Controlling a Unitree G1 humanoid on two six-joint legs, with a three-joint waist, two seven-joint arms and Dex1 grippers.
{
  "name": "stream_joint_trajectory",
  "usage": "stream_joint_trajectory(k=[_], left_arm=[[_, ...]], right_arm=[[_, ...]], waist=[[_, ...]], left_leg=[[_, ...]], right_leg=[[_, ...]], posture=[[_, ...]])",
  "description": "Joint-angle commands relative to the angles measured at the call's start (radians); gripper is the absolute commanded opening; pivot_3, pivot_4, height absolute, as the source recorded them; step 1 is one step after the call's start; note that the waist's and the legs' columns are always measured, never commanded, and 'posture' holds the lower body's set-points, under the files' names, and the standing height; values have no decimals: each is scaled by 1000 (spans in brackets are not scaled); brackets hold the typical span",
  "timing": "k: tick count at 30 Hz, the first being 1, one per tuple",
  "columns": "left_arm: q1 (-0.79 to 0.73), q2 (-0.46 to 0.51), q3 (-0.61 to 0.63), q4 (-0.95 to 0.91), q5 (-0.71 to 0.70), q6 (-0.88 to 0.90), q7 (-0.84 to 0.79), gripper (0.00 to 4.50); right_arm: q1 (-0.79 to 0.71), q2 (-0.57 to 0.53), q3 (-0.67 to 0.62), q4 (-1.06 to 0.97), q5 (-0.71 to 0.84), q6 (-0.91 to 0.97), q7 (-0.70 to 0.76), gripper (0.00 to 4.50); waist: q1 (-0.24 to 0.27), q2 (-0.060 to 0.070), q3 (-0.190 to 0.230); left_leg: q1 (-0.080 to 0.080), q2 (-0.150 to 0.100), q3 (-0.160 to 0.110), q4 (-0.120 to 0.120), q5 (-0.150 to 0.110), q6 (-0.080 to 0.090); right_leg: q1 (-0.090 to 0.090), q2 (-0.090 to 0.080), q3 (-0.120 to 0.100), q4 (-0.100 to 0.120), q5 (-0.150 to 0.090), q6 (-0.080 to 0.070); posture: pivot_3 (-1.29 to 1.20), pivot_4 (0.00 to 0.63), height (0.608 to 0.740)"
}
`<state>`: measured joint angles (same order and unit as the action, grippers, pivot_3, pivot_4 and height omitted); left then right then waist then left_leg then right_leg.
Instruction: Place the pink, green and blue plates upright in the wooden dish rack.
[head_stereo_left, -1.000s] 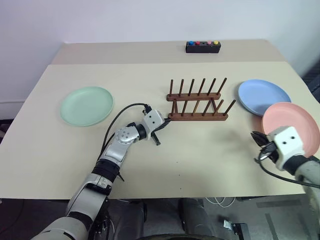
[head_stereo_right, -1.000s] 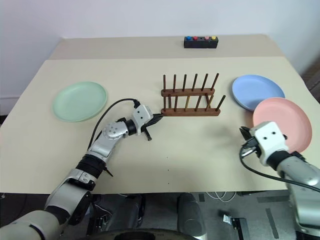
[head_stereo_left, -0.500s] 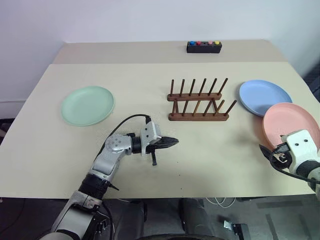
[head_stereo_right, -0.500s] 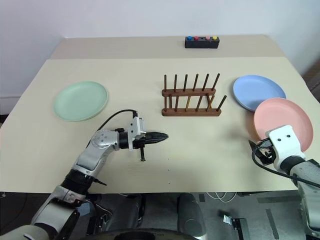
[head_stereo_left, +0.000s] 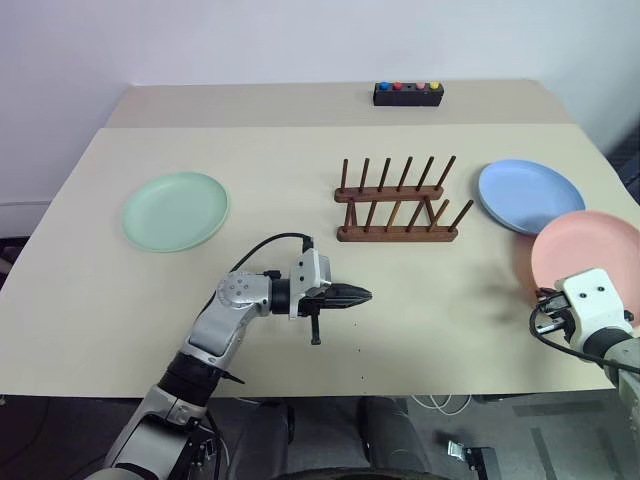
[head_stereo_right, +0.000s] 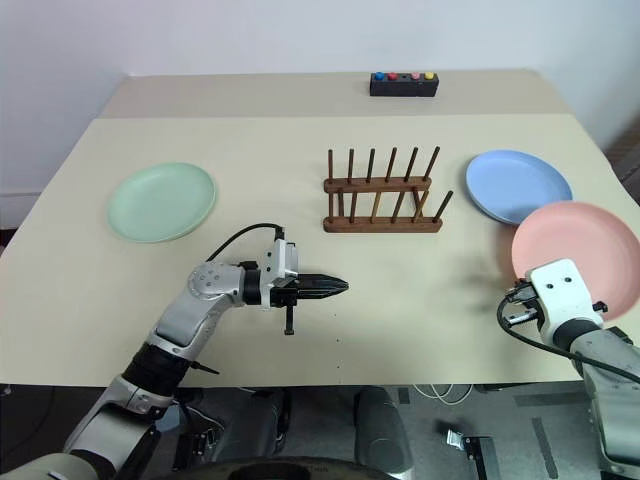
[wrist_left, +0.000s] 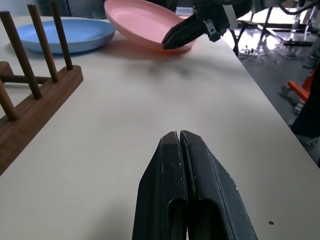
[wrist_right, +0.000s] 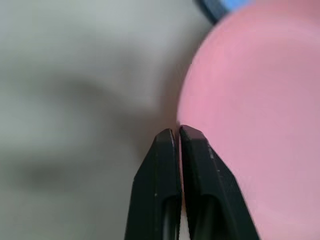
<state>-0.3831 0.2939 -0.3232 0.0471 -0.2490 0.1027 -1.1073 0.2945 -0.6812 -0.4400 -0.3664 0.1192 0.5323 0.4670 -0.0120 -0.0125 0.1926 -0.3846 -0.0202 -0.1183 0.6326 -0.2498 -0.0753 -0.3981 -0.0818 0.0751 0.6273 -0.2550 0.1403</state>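
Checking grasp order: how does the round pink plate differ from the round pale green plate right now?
The round pink plate sits right of the wooden dish rack, by the blue plate; the round pale green plate lies alone on the left. The right gripper is shut on the pink rim; nothing touches the green. Pink looks tilted; green lies flat. Neither is racked.
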Motion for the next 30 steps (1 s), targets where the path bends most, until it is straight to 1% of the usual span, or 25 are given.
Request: stream_joint_trajectory(k=[1,9,11,12,13,15,18,19,27,28,30], left_arm=[[-8,-6,-1,-8,-6,-13,-1,0],[-28,-20,-13,29,-3,-34,-16,0],[-34,-26,-15,37,-1,-38,-17,0],[-35,-28,-15,39,0,-39,-18,0],[-36,-29,-15,40,1,-40,-18,0],[-36,-29,-15,41,1,-42,-18,0],[-30,-24,-14,39,3,-45,-17,0],[-26,-22,-14,36,4,-45,-16,0],[-17,-18,-12,24,8,-42,1,0],[-15,-17,-11,22,9,-41,5,0],[-12,-14,-9,18,10,-40,9,0]], right_arm=[[22,0,-15,-49,-28,-48,-9,22],[70,-1,-36,-87,-49,-76,-4,22],[71,13,-53,-98,0,-59,22,22],[70,18,-61,-105,19,-52,30,572],[70,19,-66,-111,35,-46,40,877],[73,15,-68,-116,41,-48,50,1811],[74,-4,-51,-105,-4,-66,39,3386],[72,-10,-43,-94,-16,-70,38,3828],[-3,-28,-7,13,-69,-73,21,3828],[-7,-28,-5,18,-73,-75,22,3596],[-8,-27,-4,17,-78,-78,26,2946]], waist=[[-1,0,0],[-1,0,0],[0,0,0],[0,0,0],[0,0,0],[-2,0,0],[-1,0,0],[-1,0,0],[-1,0,0],[-1,0,0],[-1,0,0]], left_leg=[[0,0,0,0,0,0],[0,0,0,0,0,0],[0,0,0,0,0,0],[0,0,0,0,0,0],[0,0,0,0,0,0],[0,0,0,0,0,0],[0,0,0,0,0,0],[0,0,0,0,0,0],[0,0,0,0,0,0],[0,0,0,0,0,0],[0,0,0,0,0,0]], right_leg=[[0,0,0,0,0,0],[0,0,0,0,0,0],[0,0,0,0,0,0],[0,0,0,0,0,0],[0,0,0,0,0,0],[0,0,0,0,0,0],[0,0,0,0,0,0],[0,0,0,0,0,0],[0,0,0,0,0,0],[0,0,0,0,0,0],[0,0,0,0,0,0]], posture=[[0,150,740],[0,150,740],[0,150,740],[0,150,740],[0,150,740],[0,150,740],[0,150,740],[0,150,740],[0,150,740],[0,150,740],[0,150,740]])
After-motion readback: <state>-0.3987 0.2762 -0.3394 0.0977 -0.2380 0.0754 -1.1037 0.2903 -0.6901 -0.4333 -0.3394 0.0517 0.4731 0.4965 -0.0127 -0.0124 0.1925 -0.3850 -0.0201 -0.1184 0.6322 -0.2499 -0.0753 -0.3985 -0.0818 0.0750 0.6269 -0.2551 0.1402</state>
